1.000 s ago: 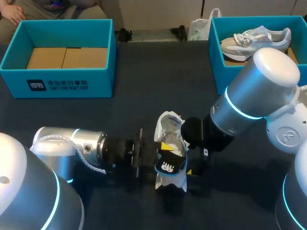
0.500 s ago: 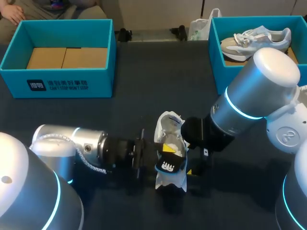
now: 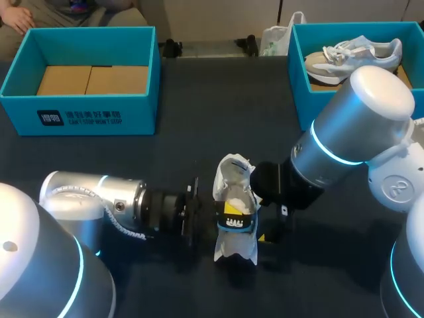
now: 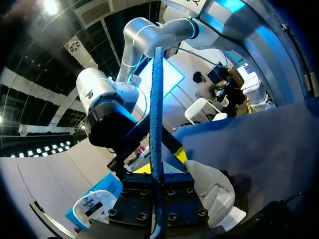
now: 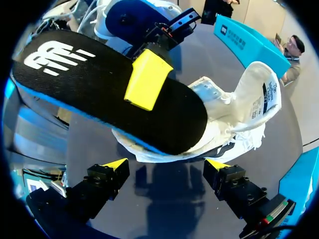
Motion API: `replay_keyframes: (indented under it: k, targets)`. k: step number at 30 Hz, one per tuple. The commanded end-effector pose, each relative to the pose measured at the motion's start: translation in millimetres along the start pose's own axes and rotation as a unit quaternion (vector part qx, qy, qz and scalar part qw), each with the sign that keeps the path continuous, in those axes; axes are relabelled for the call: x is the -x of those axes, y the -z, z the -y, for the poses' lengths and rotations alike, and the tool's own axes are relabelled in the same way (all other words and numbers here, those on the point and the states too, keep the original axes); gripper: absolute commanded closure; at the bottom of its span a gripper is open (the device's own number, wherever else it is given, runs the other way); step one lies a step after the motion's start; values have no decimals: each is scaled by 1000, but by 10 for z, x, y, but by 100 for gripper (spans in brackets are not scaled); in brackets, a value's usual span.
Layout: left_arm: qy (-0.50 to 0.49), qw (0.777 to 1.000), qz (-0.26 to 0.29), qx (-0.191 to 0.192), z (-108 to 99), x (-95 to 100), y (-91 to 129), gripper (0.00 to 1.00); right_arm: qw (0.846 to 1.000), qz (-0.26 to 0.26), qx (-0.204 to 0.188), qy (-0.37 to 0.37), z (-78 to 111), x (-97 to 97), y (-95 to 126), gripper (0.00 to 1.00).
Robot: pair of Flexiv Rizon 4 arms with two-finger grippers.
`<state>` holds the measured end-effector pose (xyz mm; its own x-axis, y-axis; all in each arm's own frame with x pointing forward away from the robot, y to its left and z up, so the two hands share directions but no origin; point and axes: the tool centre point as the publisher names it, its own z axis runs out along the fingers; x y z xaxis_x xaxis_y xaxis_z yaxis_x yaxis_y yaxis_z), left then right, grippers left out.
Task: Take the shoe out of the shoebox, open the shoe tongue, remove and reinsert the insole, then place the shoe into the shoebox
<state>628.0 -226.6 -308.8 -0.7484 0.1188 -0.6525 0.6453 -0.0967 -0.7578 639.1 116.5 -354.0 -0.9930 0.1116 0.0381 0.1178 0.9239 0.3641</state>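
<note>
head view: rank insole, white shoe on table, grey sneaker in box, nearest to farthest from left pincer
1. insole, in the left pincer
2. white shoe, just beneath it
3. grey sneaker, in the far-right shoebox

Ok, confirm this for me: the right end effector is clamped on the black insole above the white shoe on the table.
Wrong arm. The left end effector is clamped on the black insole above the white shoe on the table. The right wrist view shows it: the right end effector stands open, with the insole ahead of it.
</note>
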Motion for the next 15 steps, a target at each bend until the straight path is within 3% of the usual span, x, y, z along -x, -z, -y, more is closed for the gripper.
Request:
replay_keyframes:
  k: [1,15]
  targets:
    - [-1,1000,8,5,-93,-16,-43,100,1000,0,1,0,5,-6,-5,0]
    - [-10,999,26,41,-332,38,-50,100,1000,0,1,0,5,-6,-5,0]
